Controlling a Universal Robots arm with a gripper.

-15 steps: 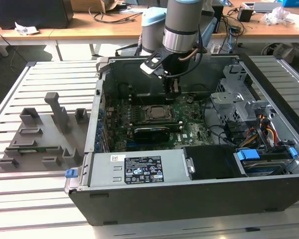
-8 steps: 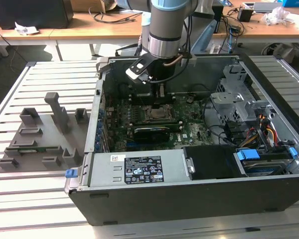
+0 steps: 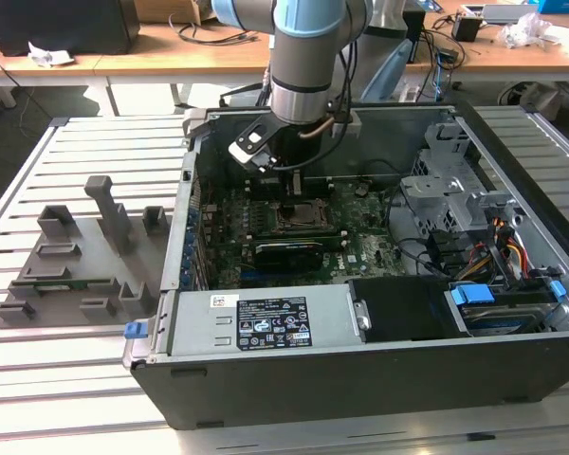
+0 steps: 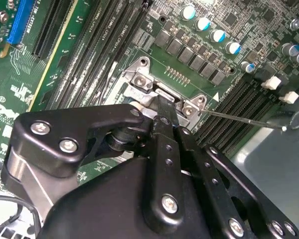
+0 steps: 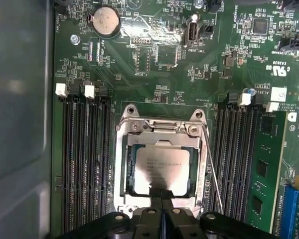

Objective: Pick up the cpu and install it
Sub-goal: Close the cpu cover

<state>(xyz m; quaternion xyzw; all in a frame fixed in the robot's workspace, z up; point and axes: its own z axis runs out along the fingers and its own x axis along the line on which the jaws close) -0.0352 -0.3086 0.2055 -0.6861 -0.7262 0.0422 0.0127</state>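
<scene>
The cpu [image 5: 159, 169], a silvery-grey square chip, lies flat inside the metal-framed socket [image 5: 123, 164] on the green motherboard. In the first wrist view my gripper [image 5: 162, 195] has its two black fingers pressed together with no gap, their tips at the chip's near edge. In the second wrist view the gripper [image 4: 159, 107] points down at the socket frame [image 4: 139, 79]. The exterior view shows the gripper [image 3: 294, 196] low inside the open computer case [image 3: 360, 379], right above the socket [image 3: 300, 218]. The socket's thin lever wire [image 5: 212, 169] runs along one side.
Memory slots [image 5: 84, 159] flank the socket on both sides. A long black card [image 3: 289, 254] lies just in front of the socket. Drive cages and cables [image 3: 455, 218] fill the exterior view's right. A grey parts holder [image 3: 76, 261] sits outside the case on the slatted table.
</scene>
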